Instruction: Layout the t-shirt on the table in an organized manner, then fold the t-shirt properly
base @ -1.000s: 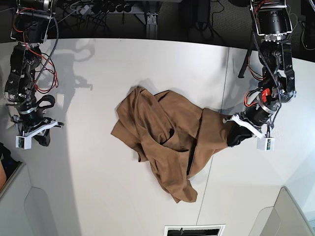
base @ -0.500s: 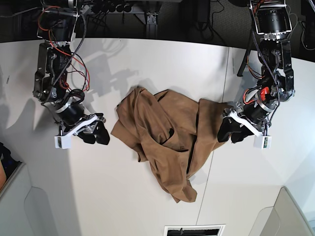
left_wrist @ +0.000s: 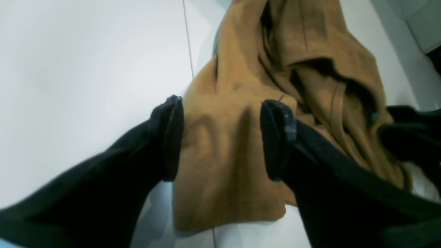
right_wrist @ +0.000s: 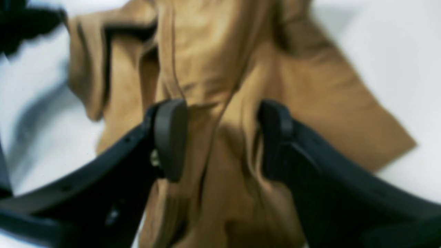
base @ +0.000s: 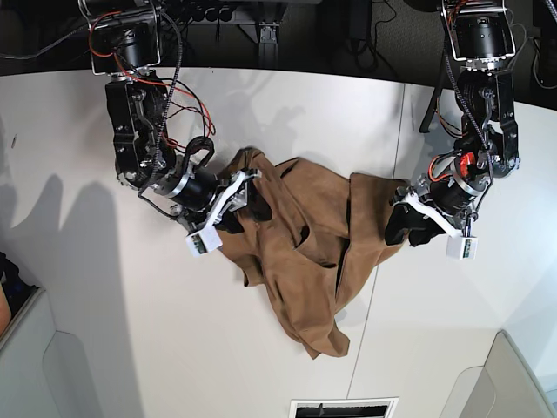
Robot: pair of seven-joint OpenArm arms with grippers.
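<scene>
Jaws of both grippers stand apart and hold nothing. The left gripper (left_wrist: 220,137) straddles a flat corner of the t-shirt (base: 296,252) right at the dark seam of the table (base: 261,113), cloth showing between its fingers (left_wrist: 275,144) but not pinched. The right gripper (right_wrist: 220,137) hangs over the opposite side of the garment, its pads (right_wrist: 170,137) to either side of a raised fold. From the base view the shirt lies crumpled near the middle of the table, doubled over itself, one tail trailing toward the near edge. Judging by that heap, the work is at the very start of the laying-out step: each arm seems to be choosing a hold so the cloth can be drawn apart and flattened; folding is far off. The next move calls for lowering onto a single layer at an edge or corner, closing, then pulling the two holds away from each other. Hard to make out: the right wrist view is blurred, so which part of the shirt lies under it, sleeve or hem, I cannot tell. The neck opening and label are buried in the folds, and whether either gripper touches the fabric is unclear.
</scene>
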